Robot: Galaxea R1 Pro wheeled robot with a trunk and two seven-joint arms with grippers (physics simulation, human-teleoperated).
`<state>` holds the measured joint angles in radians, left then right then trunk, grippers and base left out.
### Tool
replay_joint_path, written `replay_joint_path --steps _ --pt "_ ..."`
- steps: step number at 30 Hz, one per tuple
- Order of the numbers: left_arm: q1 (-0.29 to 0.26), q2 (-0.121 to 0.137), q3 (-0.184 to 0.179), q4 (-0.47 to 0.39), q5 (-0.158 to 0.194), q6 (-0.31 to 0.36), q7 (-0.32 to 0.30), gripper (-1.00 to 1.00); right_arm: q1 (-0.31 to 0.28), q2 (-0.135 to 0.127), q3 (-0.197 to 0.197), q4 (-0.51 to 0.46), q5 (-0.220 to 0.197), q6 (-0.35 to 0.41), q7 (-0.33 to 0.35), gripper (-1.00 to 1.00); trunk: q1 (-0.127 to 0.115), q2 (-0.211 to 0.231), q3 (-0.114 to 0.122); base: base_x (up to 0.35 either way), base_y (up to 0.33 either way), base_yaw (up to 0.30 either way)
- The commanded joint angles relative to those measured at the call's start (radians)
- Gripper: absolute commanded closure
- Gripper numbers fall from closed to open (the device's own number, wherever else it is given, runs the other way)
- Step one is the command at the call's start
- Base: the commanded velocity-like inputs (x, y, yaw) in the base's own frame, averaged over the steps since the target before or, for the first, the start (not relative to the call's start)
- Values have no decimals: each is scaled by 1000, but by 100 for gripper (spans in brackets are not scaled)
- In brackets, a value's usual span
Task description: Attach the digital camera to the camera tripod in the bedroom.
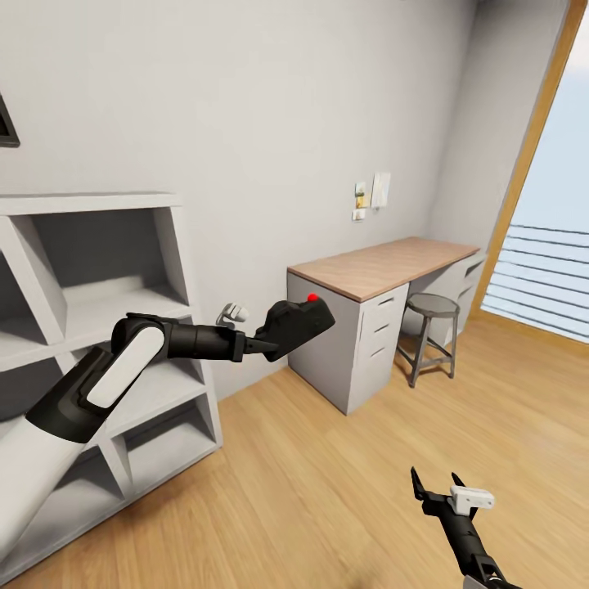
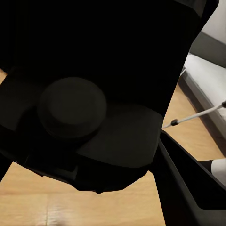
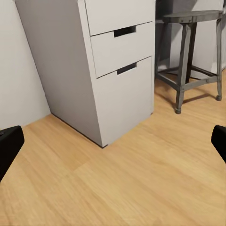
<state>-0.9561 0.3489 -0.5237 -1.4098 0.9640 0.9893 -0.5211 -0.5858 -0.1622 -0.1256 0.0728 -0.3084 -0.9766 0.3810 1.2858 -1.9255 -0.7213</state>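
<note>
L hand [image 1: 263, 347] clamped on digital camera [image 1: 296, 324], beside shelf unit [image 1: 98, 270]; R hand [image 1: 436, 489] wide; desk [image 1: 384, 266], stool [image 1: 431, 306] ahead.

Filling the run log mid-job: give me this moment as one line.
left gripper: shut on digital camera, held in air | right gripper: open, empty, low over floor | nearby: desk, stool

Soft, even daylight enters from the window [image 1: 546, 245]; shadows are faint, renders crisp, and the left wrist view is mostly dark.
</note>
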Motion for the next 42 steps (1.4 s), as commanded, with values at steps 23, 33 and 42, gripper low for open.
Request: replay_joint_path --steps 23,33,42 --pt "-1 -1 -2 0 -2 2 -7 100 -2 1 -8 4 -3 -4 10 -100 -88 161 87 0 0 0" --pt "-1 -1 -2 0 -2 2 -7 100 -2 1 -8 4 -3 -4 10 -100 -127 231 118 0 0 0" --pt "-1 -1 -1 0 -2 2 -7 100 0 3 -8 4 -3 -3 10 -100 -161 294 146 0 0 0"
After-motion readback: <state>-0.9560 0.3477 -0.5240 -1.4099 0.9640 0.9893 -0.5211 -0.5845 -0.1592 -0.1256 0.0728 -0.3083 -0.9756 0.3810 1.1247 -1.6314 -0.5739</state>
